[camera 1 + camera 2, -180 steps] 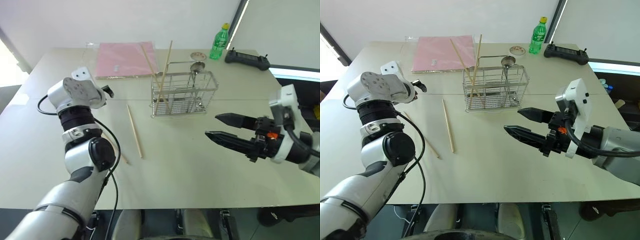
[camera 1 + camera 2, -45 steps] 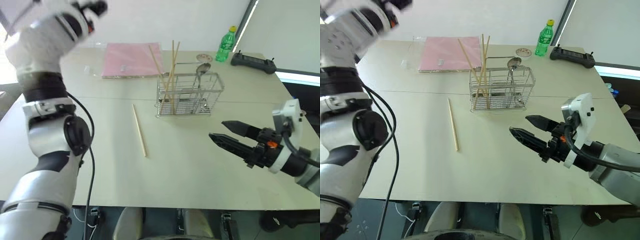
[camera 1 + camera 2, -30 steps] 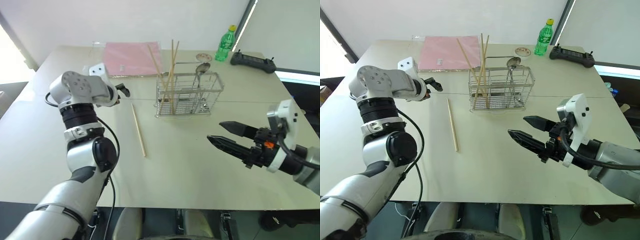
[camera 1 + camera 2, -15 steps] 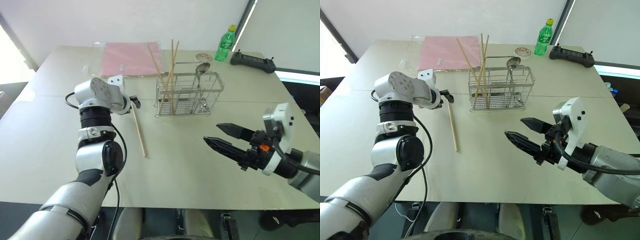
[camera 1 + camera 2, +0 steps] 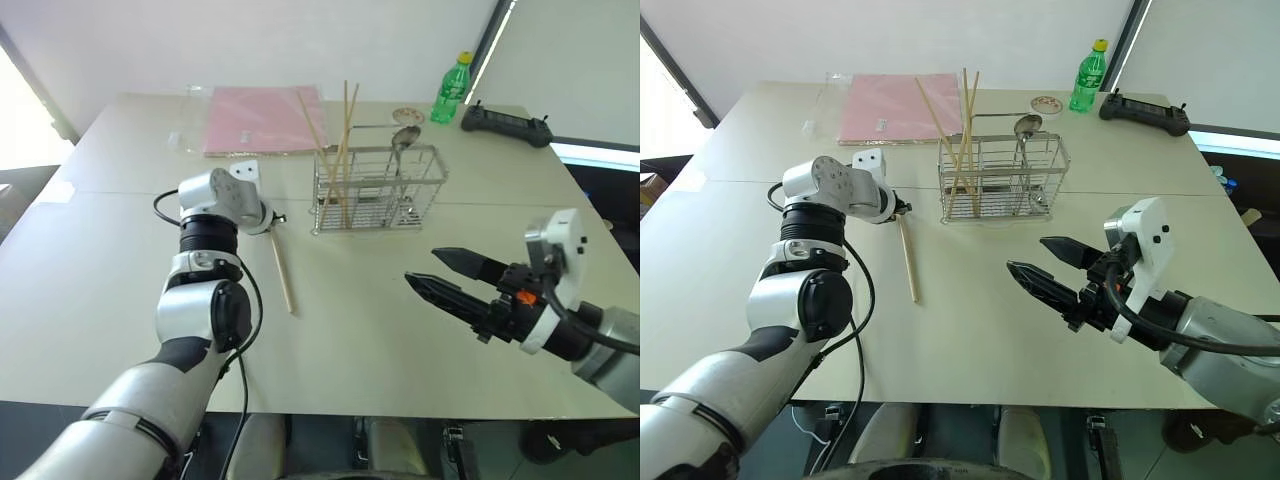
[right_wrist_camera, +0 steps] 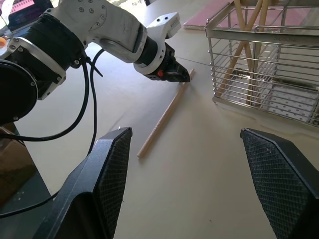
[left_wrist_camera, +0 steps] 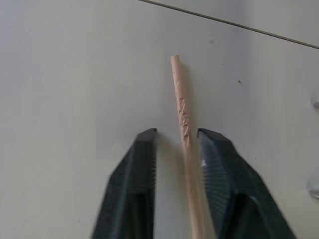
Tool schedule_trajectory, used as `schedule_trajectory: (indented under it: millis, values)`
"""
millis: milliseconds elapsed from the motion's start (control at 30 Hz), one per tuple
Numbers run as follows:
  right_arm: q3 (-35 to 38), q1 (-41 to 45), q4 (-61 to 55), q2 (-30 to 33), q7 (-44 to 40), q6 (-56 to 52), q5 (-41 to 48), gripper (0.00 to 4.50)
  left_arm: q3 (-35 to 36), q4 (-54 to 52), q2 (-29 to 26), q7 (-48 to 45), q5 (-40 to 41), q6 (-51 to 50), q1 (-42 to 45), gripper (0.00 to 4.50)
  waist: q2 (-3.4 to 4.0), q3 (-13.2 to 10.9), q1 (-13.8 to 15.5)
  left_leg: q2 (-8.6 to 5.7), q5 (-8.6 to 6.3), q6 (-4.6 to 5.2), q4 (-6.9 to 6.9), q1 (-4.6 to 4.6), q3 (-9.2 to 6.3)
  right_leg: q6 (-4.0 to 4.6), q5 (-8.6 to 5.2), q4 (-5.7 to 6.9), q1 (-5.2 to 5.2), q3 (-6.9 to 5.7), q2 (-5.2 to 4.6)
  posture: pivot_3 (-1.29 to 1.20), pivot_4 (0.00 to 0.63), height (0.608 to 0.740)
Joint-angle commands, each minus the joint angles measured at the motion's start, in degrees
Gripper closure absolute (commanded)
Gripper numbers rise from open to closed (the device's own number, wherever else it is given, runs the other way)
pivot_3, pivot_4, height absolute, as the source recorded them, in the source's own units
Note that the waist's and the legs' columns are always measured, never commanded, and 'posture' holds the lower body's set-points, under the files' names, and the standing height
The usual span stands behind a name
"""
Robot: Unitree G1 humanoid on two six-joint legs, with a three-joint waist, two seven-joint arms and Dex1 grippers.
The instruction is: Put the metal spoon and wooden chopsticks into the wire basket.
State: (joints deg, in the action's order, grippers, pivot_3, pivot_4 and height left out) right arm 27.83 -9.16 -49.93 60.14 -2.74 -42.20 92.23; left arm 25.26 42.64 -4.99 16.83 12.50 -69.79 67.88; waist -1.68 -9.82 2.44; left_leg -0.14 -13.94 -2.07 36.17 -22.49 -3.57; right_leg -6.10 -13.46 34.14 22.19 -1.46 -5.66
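Note:
One wooden chopstick (image 5: pixel 282 268) lies flat on the table, left of the wire basket (image 5: pixel 425 185). My left gripper (image 7: pixel 177 132) is down on the stick's far end, its jaws narrowed on either side. One pad touches the stick (image 7: pixel 182 109); a small gap remains at the other. Three more chopsticks (image 5: pixel 340 140) lean upright in the basket's left end, and the metal spoon (image 5: pixel 403 135) stands in it, bowl up. Above the table's near right part, my right gripper (image 5: pixel 420 266) hangs wide open and empty, pointing toward the left arm.
A flat pink sheet (image 5: pixel 262 118) lies at the back left. Behind the basket are a small round dish (image 5: pixel 404 112), a green bottle (image 5: pixel 450 88) and a black controller (image 5: pixel 505 120).
My left arm has moved across from the left and slightly down to the loose chopstick. Its gripper now sits over the loose chopstick's far end with narrowed jaws. The right gripper has stayed in place.

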Motion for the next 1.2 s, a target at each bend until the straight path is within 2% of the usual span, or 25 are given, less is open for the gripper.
schedule_trajectory:
  millis: [33,333,433,600,767,867,967,1200]
  values:
    - [0.78,0.42,-1.13,0.1,0.31,1.55,1.38,0.92,0.44,1.62,0.42,-0.06,0.85,0.44,1.64,4.44,0.0,0.0,0.01,0.0,0.0,0.0,-0.01,-0.01,0.0,-0.02,0.01,0.0,0.0,0.0,0.0,0.0,0.15,0.721]
    - [0.67,0.79,-0.1,0.25,-0.07,1.42,1.46,0.92,5.15,1.9,-2.35,3.08,2.12,2.48,3.53,4.44,-0.01,-0.01,-0.23,0.0,0.0,0.0,-0.03,-0.01,0.0,-0.15,0.08,0.0,0.05,0.0,0.0,0.0,0.15,0.721]
    - [0.84,0.93,0.12,1.01,-0.31,0.96,2.08,0.92,4.9,3.98,-6.89,-2.58,2.54,15.25,4.92,4.44,-0.02,-0.02,-0.33,0.0,0.0,0.0,-0.06,-0.02,0.03,-0.16,0.09,0.02,0.12,0.0,0.0,0.0,0.15,0.721]
    - [2.14,-0.11,0.53,2.23,-0.78,0.21,3.09,0.92,-0.31,4.68,-14.27,-21.06,1.0,42.87,7.49,4.44,-0.03,-0.02,-0.11,0.05,0.0,0.0,-0.17,-0.04,0.07,0.04,-0.01,0.0,0.2,-0.01,0.02,0.0,0.15,0.721]
    - [2.63,-0.88,0.16,2.46,-0.78,0.22,3.64,0.92,-2.23,3.82,-19.77,-33.36,2.62,56.23,9.99,4.44,-0.02,-0.01,-0.03,-0.09,-0.01,0.01,-0.13,-0.17,0.16,0.05,0.0,-0.16,0.14,0.0,-0.22,0.0,0.15,0.721]
    - [1.86,-0.95,0.06,2.39,-0.87,0.31,3.05,0.92,-2.31,-0.04,-18.84,-38.44,6.81,56.1,13.79,4.44,-0.09,-0.05,0.11,-0.11,-0.01,0.02,-0.03,-0.23,0.15,0.05,0.0,-0.18,0.13,-0.03,-0.26,0.0,0.15,0.721]
    - [0.9,-0.33,0.07,2.29,-0.42,0.67,3.32,0.92,-3.95,-5.73,-15.29,-40.83,9.82,54.85,16.48,4.44,-0.17,-0.1,0.09,-0.09,-0.01,0.02,0.08,-0.35,0.13,0.04,0.0,-0.18,0.13,-0.09,-0.25,0.0,0.15,0.721]
    - [0.21,-0.08,-0.29,1.73,0.54,1.05,3.0,0.92,-7.36,-13.22,-7.86,-42.51,13.85,50.77,15.36,4.44,-0.06,-0.03,-0.33,-0.04,-0.01,0.04,-0.03,-0.1,0.19,-0.02,-0.01,-0.09,0.05,-0.07,-0.19,0.0,0.15,0.721]
